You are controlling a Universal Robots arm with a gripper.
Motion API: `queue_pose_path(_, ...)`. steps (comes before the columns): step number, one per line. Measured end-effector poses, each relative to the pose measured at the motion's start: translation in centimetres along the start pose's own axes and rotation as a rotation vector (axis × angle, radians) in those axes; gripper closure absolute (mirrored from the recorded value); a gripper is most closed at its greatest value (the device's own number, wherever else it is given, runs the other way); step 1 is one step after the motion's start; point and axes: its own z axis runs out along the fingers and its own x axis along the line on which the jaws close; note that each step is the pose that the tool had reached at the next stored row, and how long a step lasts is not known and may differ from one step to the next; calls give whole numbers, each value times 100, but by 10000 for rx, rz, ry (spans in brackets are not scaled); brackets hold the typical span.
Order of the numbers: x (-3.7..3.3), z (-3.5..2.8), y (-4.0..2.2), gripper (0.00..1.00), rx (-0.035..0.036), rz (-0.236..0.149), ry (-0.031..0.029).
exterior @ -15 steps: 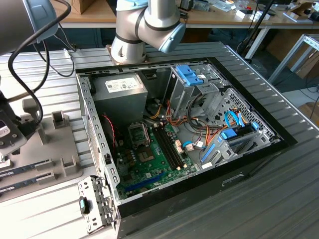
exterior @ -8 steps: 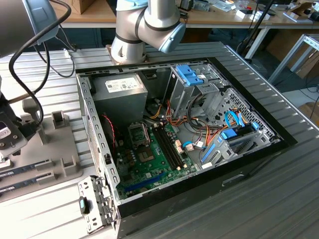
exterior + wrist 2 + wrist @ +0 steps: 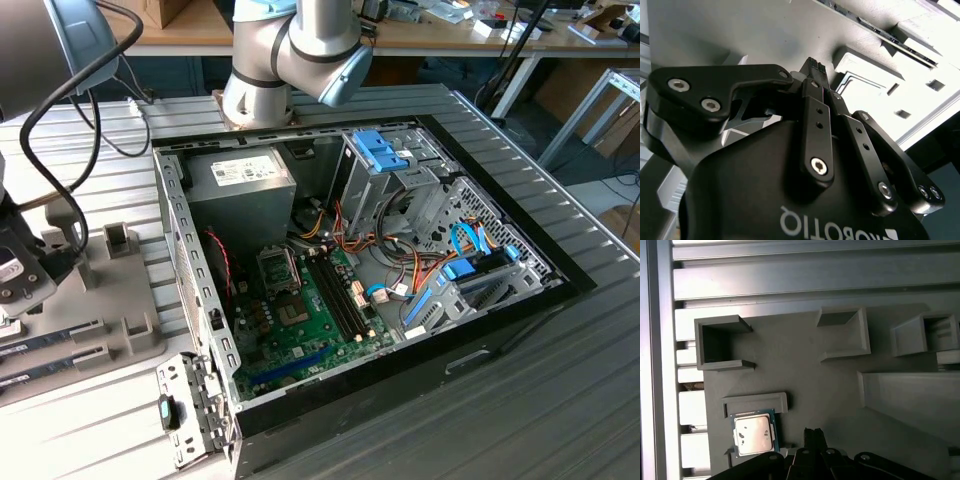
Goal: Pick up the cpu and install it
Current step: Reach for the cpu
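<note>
The cpu [image 3: 755, 435], a silver-topped square chip with a thin green rim, lies flat in a recess of the grey fixture tray [image 3: 810, 365] in the first wrist view. My gripper [image 3: 814, 434] hovers over the tray just beside the chip, apart from it. The black fingertips [image 3: 815, 67] are pressed together with nothing between them, so the gripper is shut. In the exterior view the arm's end [image 3: 20, 265] hangs over the tray [image 3: 120, 310] at that view's left, away from the open computer case. The green motherboard [image 3: 300, 315] lies inside the case with its socket [image 3: 278, 268] near the middle.
Two long memory sticks [image 3: 50, 345] rest in slots on the tray. Raised holder blocks [image 3: 720, 342] stand around the chip. The case [image 3: 380, 250] holds a power supply [image 3: 240, 185], drive cages and loose cables. A black cable [image 3: 60, 110] loops above the tray.
</note>
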Motion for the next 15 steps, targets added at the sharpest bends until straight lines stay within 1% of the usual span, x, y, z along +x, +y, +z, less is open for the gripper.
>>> queue_pose_path(15, 1, 52, -2, 90, 0, 0, 1)
